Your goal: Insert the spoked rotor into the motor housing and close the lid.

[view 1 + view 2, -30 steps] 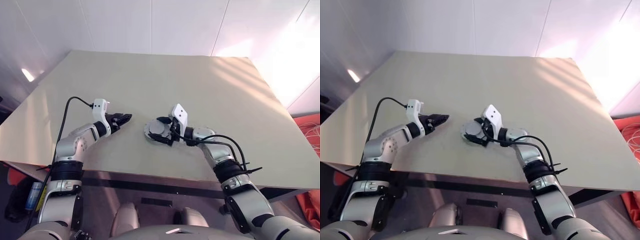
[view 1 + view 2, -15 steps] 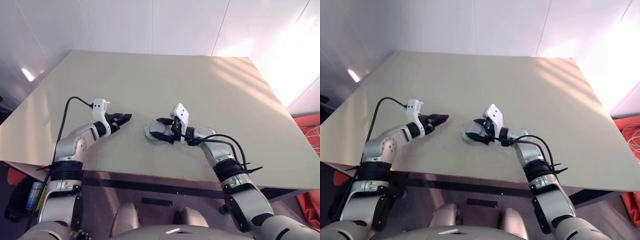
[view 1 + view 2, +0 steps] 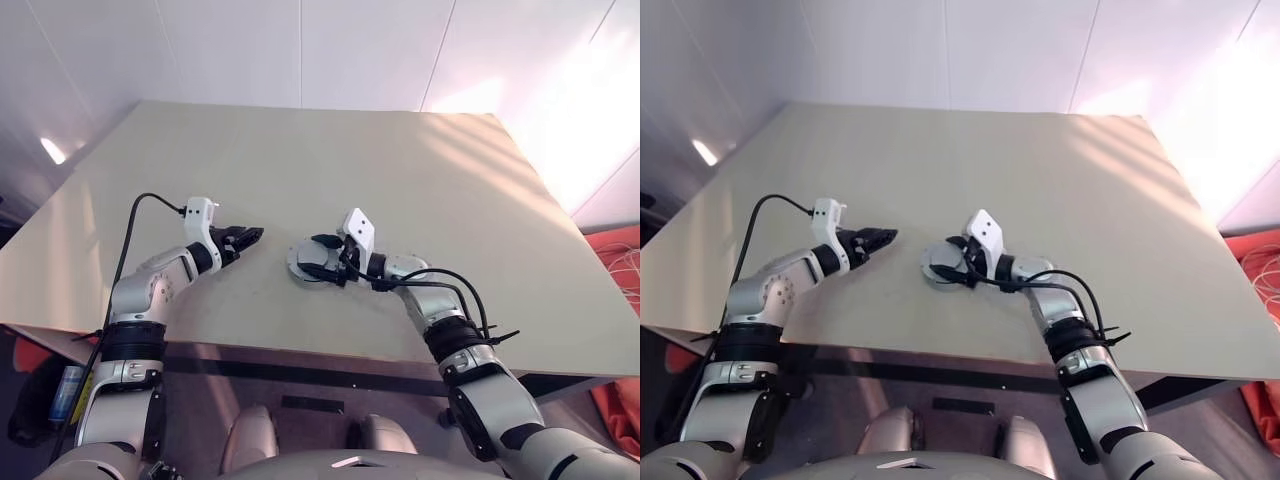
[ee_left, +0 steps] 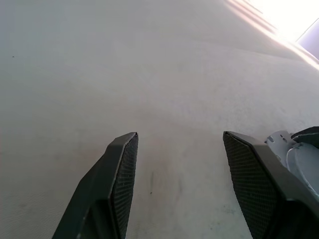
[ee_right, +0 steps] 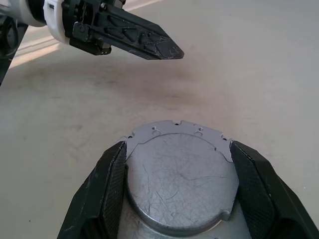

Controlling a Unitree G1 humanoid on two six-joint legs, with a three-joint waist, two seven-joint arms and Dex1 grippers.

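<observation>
The lid [image 5: 179, 184] is a round silver-grey disc with a notched flange. It lies flat on the beige table [image 3: 420, 170] near the front middle, also seen as the lid [image 3: 306, 264]. My right gripper [image 5: 178, 144] reaches in from the right and is shut on it, one finger against each side. A hand's width to the left, my left gripper [image 3: 250, 236] hovers low over the table, open and holding nothing. The left gripper [image 4: 179, 134] points toward the lid [image 4: 301, 159]. The spoked rotor and the motor housing are hidden or out of view.
The table's front edge [image 3: 300, 352] runs close under both arms. Bare tabletop stretches away behind the grippers. An orange object [image 3: 620, 260] lies on the floor past the table's right side.
My right gripper has stayed at the same height and its fingers have narrowed onto the disc, which now lies flatter on the table. The left arm has not moved.
</observation>
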